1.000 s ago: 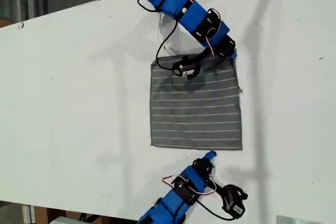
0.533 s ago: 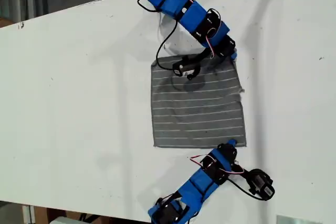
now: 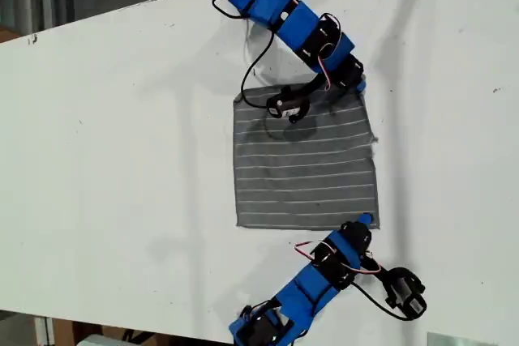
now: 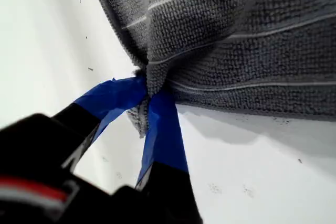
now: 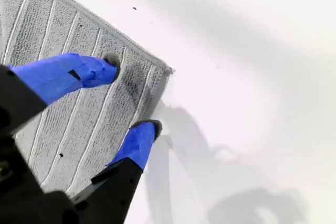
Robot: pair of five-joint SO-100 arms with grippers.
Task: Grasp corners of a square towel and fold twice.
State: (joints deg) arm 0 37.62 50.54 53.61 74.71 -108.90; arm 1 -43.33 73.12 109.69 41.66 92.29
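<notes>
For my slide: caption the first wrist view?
My first pincer shut on a corner of the striped towel.

No readable text, labels, brands, numbers or signs anywhere in the 3 views. Only thin pale stripes on the gray towel (image 3: pixel 306 164) and tiny dark specks on the white table (image 3: pixel 122 160).

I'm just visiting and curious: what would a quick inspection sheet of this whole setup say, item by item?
Surface: white table, a few small dark specks.
Job's things: towel lying flat, unfolded.
Clutter: nothing seen.
Grippers: my first gripper shut on a towel corner; my second gripper open, its fingers astride another corner.
Cables: black cable hanging from the arm at the exterior view's top, over the towel; red and white wires on both arms.
Surroundings: dark floor beyond the table edge.
</notes>
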